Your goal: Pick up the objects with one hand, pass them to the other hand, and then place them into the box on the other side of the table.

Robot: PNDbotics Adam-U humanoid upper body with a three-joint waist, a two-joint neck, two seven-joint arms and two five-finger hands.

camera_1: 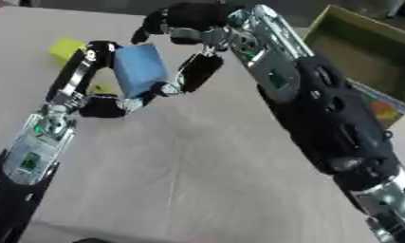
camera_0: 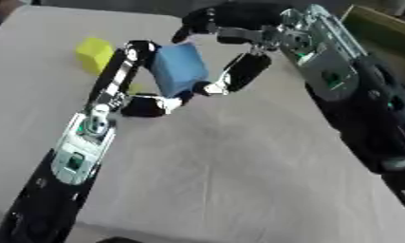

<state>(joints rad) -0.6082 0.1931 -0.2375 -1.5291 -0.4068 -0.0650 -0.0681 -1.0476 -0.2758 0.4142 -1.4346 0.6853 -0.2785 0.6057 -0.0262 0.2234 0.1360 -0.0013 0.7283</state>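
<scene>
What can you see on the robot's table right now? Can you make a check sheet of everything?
Surface: pale table, bare across the near half.
Job's things: blue block held up between both hands; yellow block on the table at the far left; open cardboard box at the right edge.
Clutter: a small yellowish bit shows by the left fingers, too small to tell.
Robot hands: left robot hand curled round the blue block's left side; right robot hand with thumb and fingers spread around its right side and top.
Cables: nothing seen.
Surroundings: a colourful print shows on the box's outer side.
</scene>
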